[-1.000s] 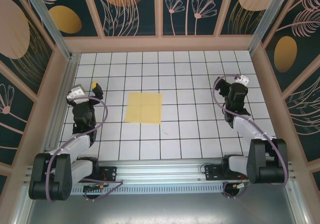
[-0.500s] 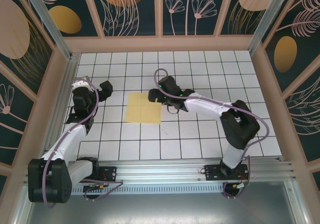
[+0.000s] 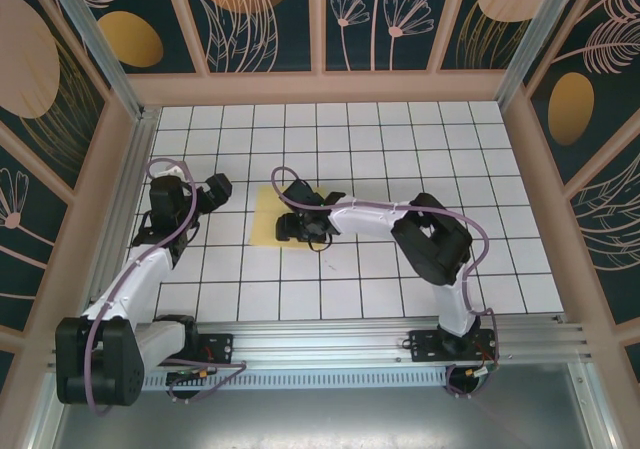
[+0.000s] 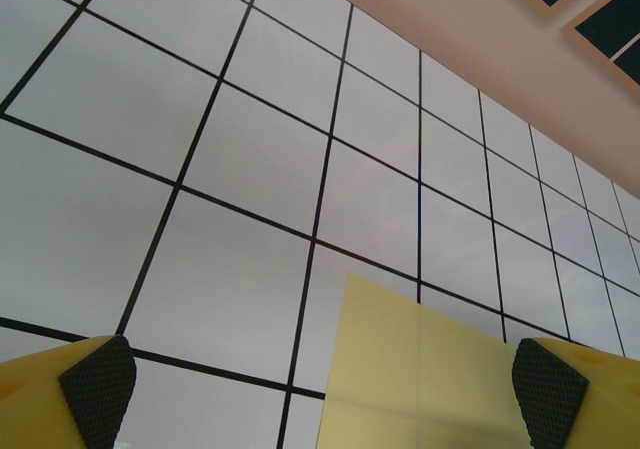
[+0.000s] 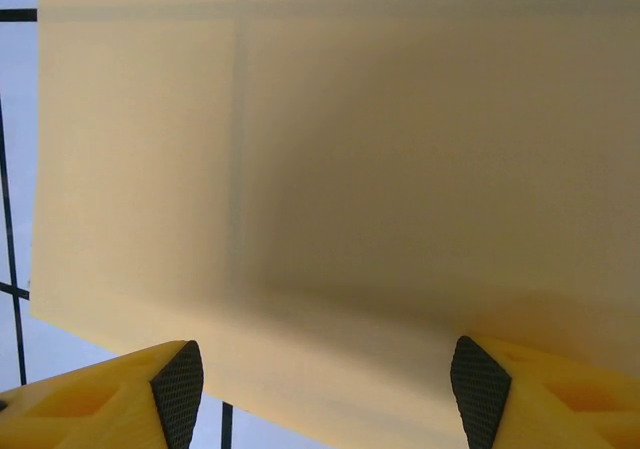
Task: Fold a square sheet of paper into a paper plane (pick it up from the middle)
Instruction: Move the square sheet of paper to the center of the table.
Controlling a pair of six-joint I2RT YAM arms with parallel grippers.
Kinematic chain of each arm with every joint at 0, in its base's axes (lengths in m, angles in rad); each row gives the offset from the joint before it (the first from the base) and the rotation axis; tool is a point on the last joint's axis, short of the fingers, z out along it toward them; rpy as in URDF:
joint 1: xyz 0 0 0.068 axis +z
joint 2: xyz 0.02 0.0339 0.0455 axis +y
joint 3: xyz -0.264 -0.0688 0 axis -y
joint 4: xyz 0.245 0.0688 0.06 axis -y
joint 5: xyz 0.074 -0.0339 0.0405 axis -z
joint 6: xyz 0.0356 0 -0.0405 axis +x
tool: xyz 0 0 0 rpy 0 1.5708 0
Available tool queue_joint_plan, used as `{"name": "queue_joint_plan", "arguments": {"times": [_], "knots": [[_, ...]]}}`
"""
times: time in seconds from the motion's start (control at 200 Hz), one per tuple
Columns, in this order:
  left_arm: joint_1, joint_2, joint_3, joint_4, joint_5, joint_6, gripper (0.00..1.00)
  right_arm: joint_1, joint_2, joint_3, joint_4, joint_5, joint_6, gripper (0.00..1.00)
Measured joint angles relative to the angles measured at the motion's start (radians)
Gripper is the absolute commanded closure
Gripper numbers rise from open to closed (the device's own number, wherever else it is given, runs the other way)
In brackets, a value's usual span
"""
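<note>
Near counter (image 3: 400,269) centre, flat square sheet of paper (image 3: 266,209) beneath right tool (image 5: 318,384), jaws apart; left tool (image 4: 320,389) wide at 9 o'clock. Lower squarely onto sheet's middle, pinch gently, avoid tearing.

Lighting bright, even, from above; top view sharp; right wrist close-up soft-focused, broad dim shadow across the square sheet of paper (image 5: 380,189).

White tabletop (image 3: 400,149) ruled in black grid lines, dark floral wall panels (image 3: 260,14) all round, peach framing (image 3: 320,87) at the back, aluminium rail (image 3: 330,344) up front, tiny dark speck (image 3: 322,261), maybe a scuff.
</note>
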Motion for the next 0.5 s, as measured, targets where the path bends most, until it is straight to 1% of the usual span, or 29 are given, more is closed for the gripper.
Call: {"name": "queue_joint_plan", "arguments": {"times": [0.065,0.14,0.235,0.33,0.395,0.5], "knots": [[0.000,0.006,0.003,-0.008,0.013,-0.001,0.02,0.000,-0.013,-0.018,0.001,-0.001,-0.016,0.29],[0.000,0.017,0.010,-0.017,0.032,-0.004,0.01,-0.004,-0.059,-0.080,-0.003,-0.005,-0.046,0.29],[0.000,0.038,0.016,-0.023,0.058,-0.011,0.02,-0.018,-0.140,-0.175,-0.045,-0.010,-0.099,0.29],[0.000,0.059,0.016,-0.029,0.090,-0.025,0.02,-0.041,-0.201,-0.230,-0.108,-0.006,-0.146,0.29],[0.000,0.070,0.015,-0.028,0.112,-0.040,0.01,-0.052,-0.225,-0.237,-0.145,0.002,-0.163,0.25],[-0.003,0.072,-0.008,-0.022,0.146,-0.073,0.03,-0.050,-0.263,-0.218,-0.163,0.015,-0.153,0.15]]}}
